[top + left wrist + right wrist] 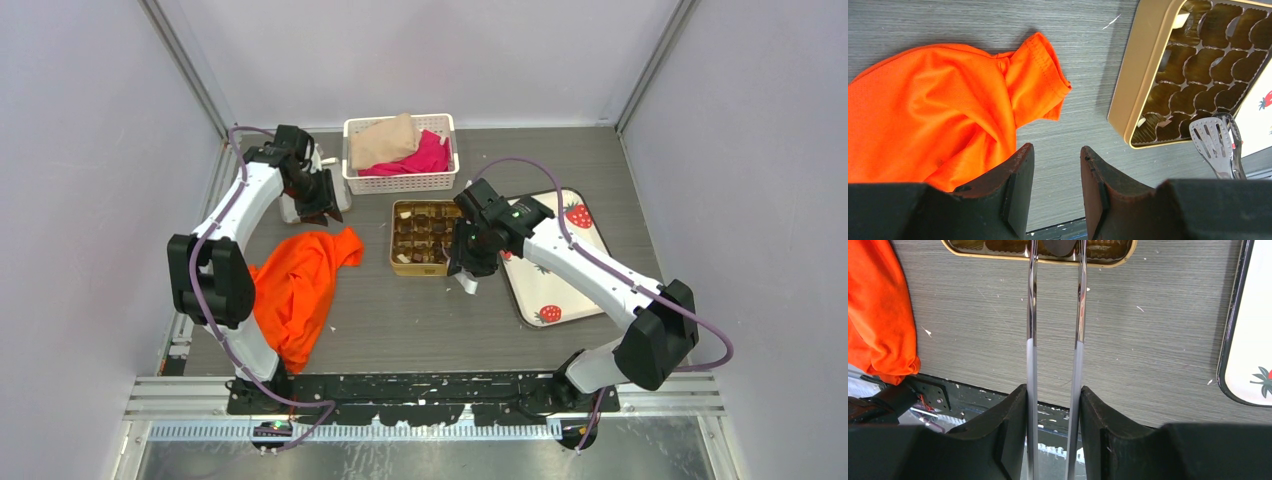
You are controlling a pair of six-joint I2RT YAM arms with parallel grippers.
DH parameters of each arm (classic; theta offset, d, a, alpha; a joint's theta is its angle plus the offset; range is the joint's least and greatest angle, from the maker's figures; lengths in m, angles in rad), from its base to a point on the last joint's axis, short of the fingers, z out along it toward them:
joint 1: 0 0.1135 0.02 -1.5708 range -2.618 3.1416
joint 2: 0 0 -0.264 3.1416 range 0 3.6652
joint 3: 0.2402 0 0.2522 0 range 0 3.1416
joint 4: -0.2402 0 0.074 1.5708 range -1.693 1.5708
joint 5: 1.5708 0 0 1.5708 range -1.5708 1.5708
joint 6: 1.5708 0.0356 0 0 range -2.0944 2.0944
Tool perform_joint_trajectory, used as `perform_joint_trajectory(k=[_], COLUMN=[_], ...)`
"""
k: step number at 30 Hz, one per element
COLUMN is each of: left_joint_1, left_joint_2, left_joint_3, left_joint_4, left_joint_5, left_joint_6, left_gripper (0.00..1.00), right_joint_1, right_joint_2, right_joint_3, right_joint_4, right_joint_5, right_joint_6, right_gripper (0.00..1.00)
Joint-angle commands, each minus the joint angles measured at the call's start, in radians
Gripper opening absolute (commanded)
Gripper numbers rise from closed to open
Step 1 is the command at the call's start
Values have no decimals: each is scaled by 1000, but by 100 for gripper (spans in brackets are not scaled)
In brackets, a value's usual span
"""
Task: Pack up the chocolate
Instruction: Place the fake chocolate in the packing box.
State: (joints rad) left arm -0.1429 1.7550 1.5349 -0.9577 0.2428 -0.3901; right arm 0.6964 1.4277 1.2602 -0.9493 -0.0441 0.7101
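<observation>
A gold square tin with brown compartments lies mid-table, with dark chocolate in several of them. My right gripper is part open around a pair of metal tongs, which reach to the tin's near rim. A dark rounded piece sits between the tongs' tips at the top edge of the right wrist view. The tongs' slotted tip shows by the tin's corner. My left gripper hangs open over bare table, left of the tin, holding nothing.
An orange cloth lies crumpled left of the tin. A white basket with beige and pink cloths stands behind it. A white strawberry-print tray lies to the right.
</observation>
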Motion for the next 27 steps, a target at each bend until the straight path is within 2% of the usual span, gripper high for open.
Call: perform_joint_trajectory(k=[1, 14, 19, 23, 27], left_joint_1=[9, 11, 12, 12, 12], left_joint_2=[-56, -60, -63, -62, -54], left_joint_3=[2, -3, -5, -3, 2], left_joint_4=[23, 24, 24, 25, 27], left_joint_5=[-6, -1, -1, 0, 9], left_joint_6=[2, 5, 5, 7, 7], left_gripper=[41, 40, 40, 40, 40], right_joint_1=[12, 19, 21, 21, 21], right_joint_2=[-14, -26, -44, -85, -128], right_joint_3=[25, 31, 43, 73, 106], right_joint_4=[53, 46, 22, -33, -89], right_joint_5=[-16, -1, 40, 142, 279], right_joint_6=[5, 11, 18, 9, 6], right_gripper=[44, 48, 46, 34, 15])
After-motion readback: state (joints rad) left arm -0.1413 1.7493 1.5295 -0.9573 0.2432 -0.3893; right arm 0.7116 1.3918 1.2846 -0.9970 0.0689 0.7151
